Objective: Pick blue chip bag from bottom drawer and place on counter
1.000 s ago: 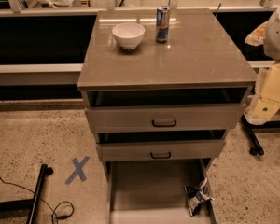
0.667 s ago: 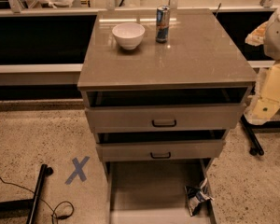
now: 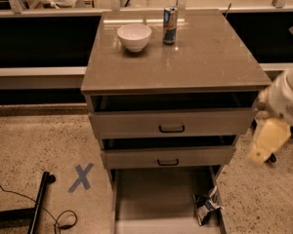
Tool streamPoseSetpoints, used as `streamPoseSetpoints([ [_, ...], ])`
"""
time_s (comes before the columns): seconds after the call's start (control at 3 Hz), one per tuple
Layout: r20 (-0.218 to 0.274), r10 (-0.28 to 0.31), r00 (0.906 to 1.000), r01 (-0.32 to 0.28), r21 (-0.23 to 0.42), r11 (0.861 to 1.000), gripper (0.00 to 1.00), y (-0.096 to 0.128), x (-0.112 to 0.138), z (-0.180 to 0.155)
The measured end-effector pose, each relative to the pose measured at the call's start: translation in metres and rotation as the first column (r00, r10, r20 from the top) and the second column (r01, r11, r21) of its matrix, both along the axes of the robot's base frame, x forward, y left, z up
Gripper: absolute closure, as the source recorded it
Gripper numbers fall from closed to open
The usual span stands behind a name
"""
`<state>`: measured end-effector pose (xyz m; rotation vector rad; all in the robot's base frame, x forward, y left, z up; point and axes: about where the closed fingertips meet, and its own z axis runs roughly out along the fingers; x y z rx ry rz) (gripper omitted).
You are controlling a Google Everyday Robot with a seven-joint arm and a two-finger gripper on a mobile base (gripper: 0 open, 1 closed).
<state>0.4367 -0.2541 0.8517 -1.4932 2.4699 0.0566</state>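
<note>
pincer: the pale yellowish end of the arm (image 3: 264, 145) hangs off the right side of the cabinet, out over the floor, roughly level with the two upper drawers. Honestly can't tell if it's released or clenched. Nothing visibly in it.

blue chip bag: (image 3: 206, 206) crumpled in the front right corner of the bottom drawer (image 3: 156, 194), right against the right wall. It's well below the pincer and a bit to its left.

bottom drawer: pulled out further than the two above it. My guess is that's the whole point, so the arm gets a clear drop onto the bag.

top drawer (image 3: 136, 123) and middle drawer (image 3: 132, 157): both partly out, hanging over the back of the bottom one. The bag sits forward of them, so it isn't covered.

desk: glossy top (image 3: 205, 52) with a white bowl (image 3: 134, 36) and a drink can (image 3: 170, 25) parked toward the back. The front and right look like the easy landing spot.

progress: I'd say approach stage, bag not picked yet.

watch out: the drawer wall crowds that corner, and crinkly foil probably squishes and slips, so I'd come straight down on the bag's middle.
</note>
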Motion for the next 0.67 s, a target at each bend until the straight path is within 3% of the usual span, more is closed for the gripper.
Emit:
streamPoseSetpoints([
  [0.33, -0.023, -0.075, 0.997, 0.077, 0.134, 0.988, 0.0, 0.005, -0.039, -0.066],
  [0.67, -0.023, -0.156, 0.9875, 0.158, 0.151, 0.976, 0.0, -0.013, -0.064, -0.093],
])
